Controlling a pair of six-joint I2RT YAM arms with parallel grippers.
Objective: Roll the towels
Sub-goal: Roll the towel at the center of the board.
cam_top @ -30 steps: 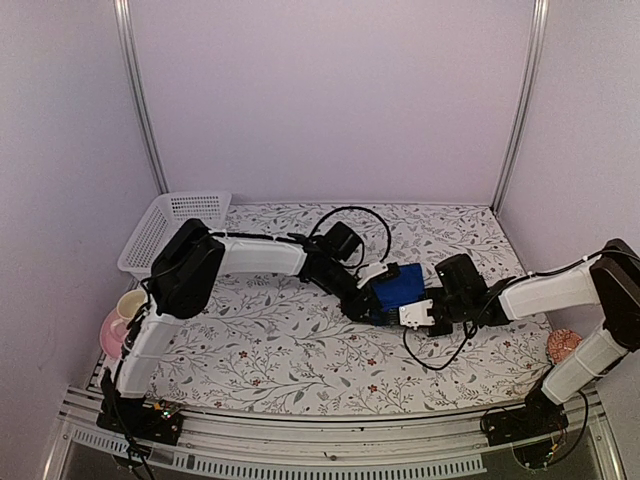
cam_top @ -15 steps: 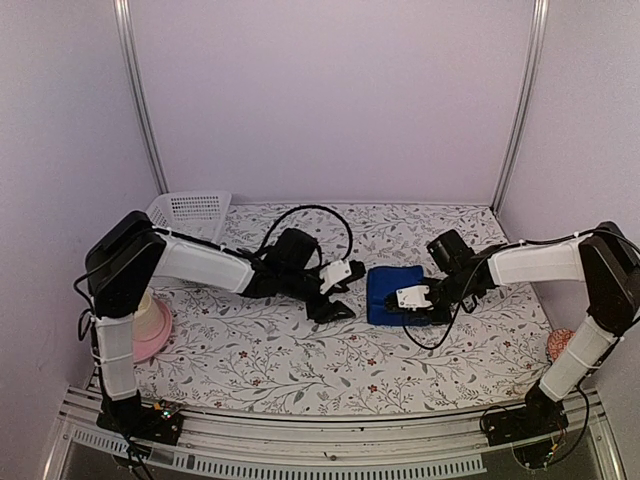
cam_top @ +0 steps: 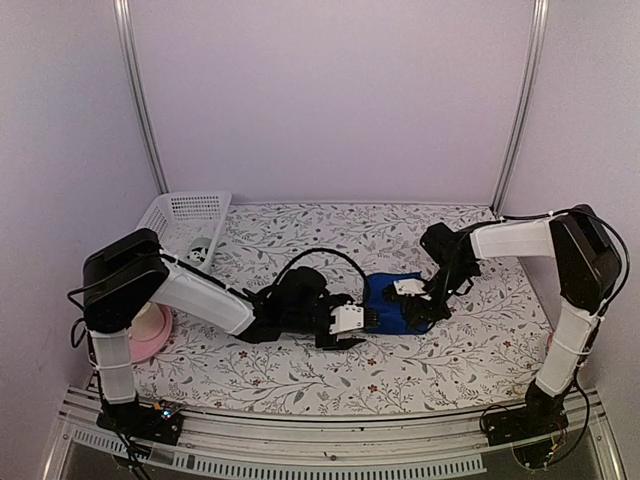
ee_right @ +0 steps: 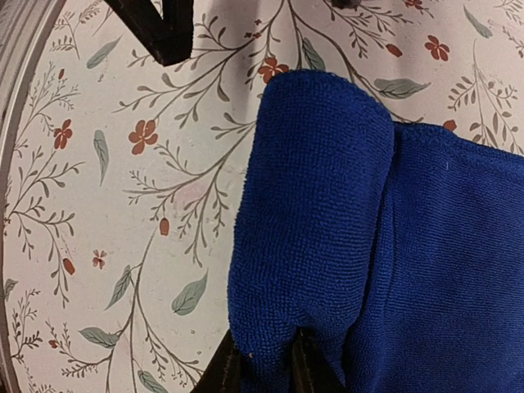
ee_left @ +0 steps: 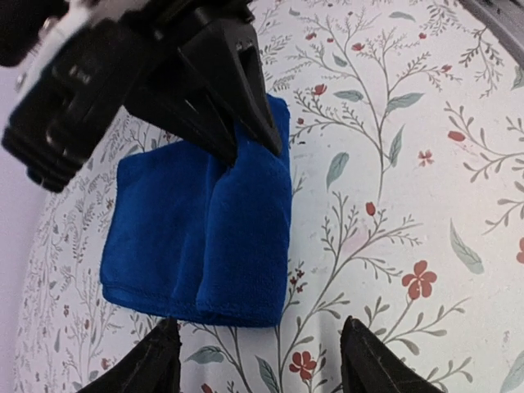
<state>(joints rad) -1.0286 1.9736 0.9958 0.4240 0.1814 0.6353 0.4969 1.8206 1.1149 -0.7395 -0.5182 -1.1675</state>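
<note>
The royal-blue towel (cam_top: pixel 392 300) lies partly rolled on the flowered table, with a thick rolled fold (ee_right: pixel 315 196) along one side and a flatter layer (ee_left: pixel 155 229) beside it. My right gripper (ee_right: pixel 264 370) is shut on the end of that rolled fold, with cloth pinched between its black fingers (ee_left: pixel 233 90). My left gripper (ee_left: pixel 262 364) stands open just short of the towel's near edge, touching nothing. A small pale bundle (cam_top: pixel 200 250), possibly the sage-green towel, lies in the basket; it is too small to tell.
A white mesh basket (cam_top: pixel 180 212) stands at the back left. A pink dish (cam_top: pixel 152 328) sits by the left arm's base. A small pinkish object (cam_top: pixel 551 340) shows at the right edge. Metal posts (cam_top: pixel 140 100) rise at the back corners.
My left gripper let go of the blue towel, drew back to the left, then came in low at its near-left edge, open. My right wrist turned in place, still holding the fold.
</note>
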